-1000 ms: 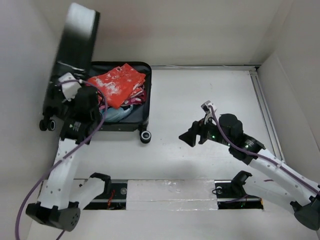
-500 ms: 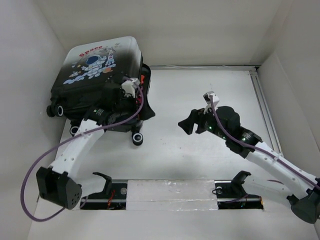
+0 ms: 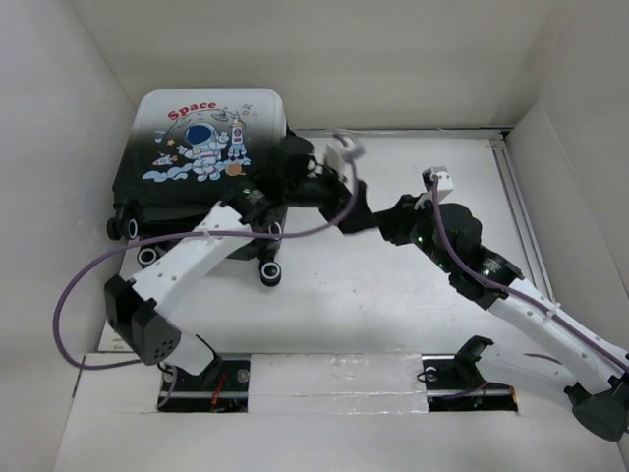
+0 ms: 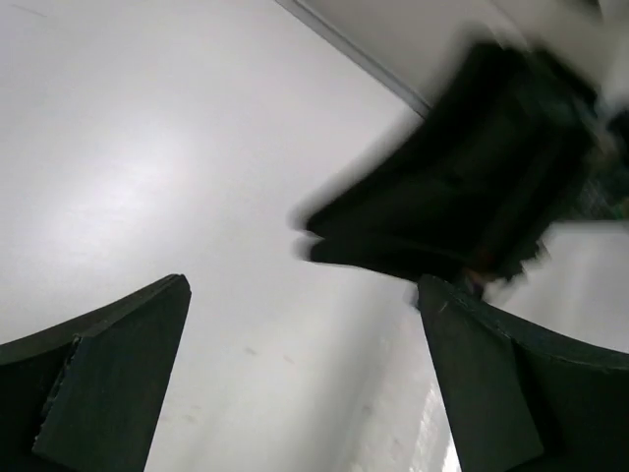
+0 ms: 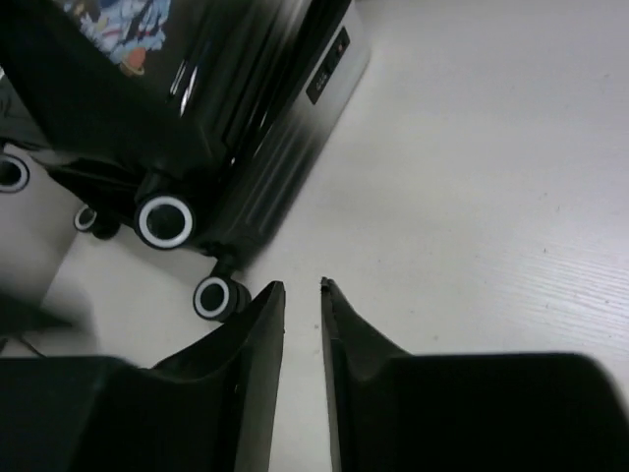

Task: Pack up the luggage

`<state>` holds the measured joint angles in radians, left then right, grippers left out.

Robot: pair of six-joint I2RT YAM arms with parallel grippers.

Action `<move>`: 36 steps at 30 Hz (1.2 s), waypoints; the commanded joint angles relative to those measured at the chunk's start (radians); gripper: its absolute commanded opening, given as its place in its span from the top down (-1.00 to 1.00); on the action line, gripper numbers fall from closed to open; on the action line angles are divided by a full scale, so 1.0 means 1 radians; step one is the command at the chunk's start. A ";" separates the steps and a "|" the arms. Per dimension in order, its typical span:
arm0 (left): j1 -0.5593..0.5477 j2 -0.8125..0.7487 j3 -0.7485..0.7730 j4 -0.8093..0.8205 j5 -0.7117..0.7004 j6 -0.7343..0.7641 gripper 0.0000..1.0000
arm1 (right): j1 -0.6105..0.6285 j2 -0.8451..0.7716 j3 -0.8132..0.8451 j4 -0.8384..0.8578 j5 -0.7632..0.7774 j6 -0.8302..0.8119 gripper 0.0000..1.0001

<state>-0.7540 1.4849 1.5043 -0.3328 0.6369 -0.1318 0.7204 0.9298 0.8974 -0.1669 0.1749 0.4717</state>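
Top external, asks A: where does the luggage lie?

B: The small hard-shell suitcase (image 3: 197, 147), black fading to white with a cartoon astronaut and a red "Space" print, lies shut and print-up on the white table (image 3: 423, 167). It is to the left of the left claw (image 3: 354, 216) and slightly beyond it.

A: Right wrist view: how does the right claw (image 5: 300, 285) stand?

B: Its fingers are drawn close, parted only by a thin strip of table, and they grasp nothing. The suitcase lies ahead of this claw and to its left. Its white-rimmed black wheels (image 5: 164, 220) are the part nearest the fingertips, and they are clear of them.

A: Left wrist view: and the left claw?

B: Released. Its two dark fingers (image 4: 108, 374) are spread wide over bare table, with nothing between them. The blurred black shape straight ahead is the right claw, near but apart.
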 commanded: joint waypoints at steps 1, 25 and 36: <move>0.236 -0.132 -0.001 0.248 -0.328 -0.177 -0.99 | 0.007 -0.010 0.001 -0.036 0.025 -0.004 0.50; 1.139 0.653 0.706 -0.161 -0.838 -0.250 1.00 | -0.003 0.244 0.000 0.096 -0.089 0.005 1.00; 0.917 0.670 0.359 -0.023 -0.600 -0.293 1.00 | -0.030 0.374 0.125 0.096 0.024 0.037 0.28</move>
<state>0.3599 2.1498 2.0102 -0.2096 -0.1692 -0.4145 0.7132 1.2991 0.9298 -0.1116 0.1318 0.4896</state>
